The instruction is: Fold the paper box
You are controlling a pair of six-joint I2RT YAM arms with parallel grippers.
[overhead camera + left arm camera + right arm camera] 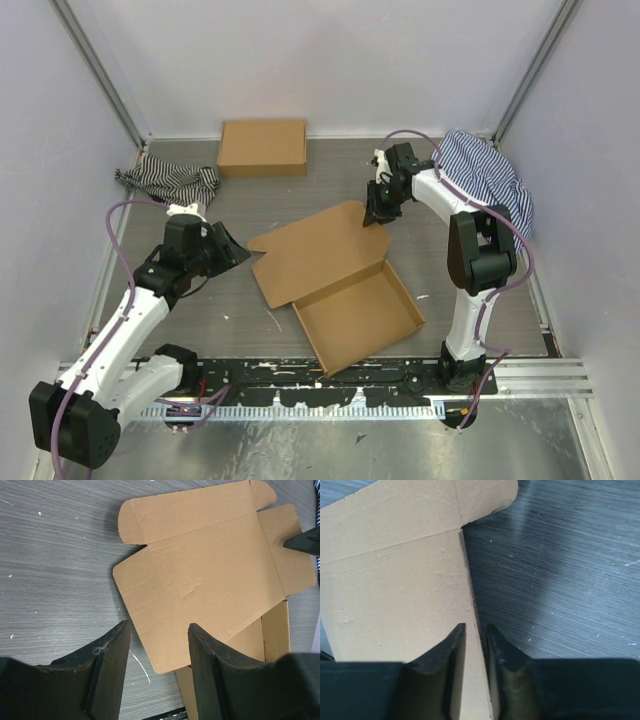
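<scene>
Risk, flap grip: my right gripper has its fingers drawn close together on the lid's right side flap, with the cardboard seen edge-on between them. The bite sits near the flap's free edge. I judge that a hard pull could slip it out or tear along the crease.

Risk, sheet shifting: nothing pins the paper box. If I turn the flap alone, the light cardboard may pivot on the table instead of bending at the score.

Risk, left side: my left gripper hovers with its fingers well apart above the lid's left corner and holds nothing. Coming straight down here could catch the rounded left flap and buckle it.

Risk, neighbours: the blue striped cloth in the far right corner lies just behind my right arm and could snag it on a wide swing. The second cardboard box at the far edge and the dark striped cloth on the far left are well apart from the work.

Box, place: it lies mid-table, with the tray part toward the near edge and the lid opened out toward the far left.

Box, look: it is plain brown. The tray walls stand upright. The lid lies open and mostly flat, with visible score lines, rounded ear tabs and a few shallow dents in the panel.
</scene>
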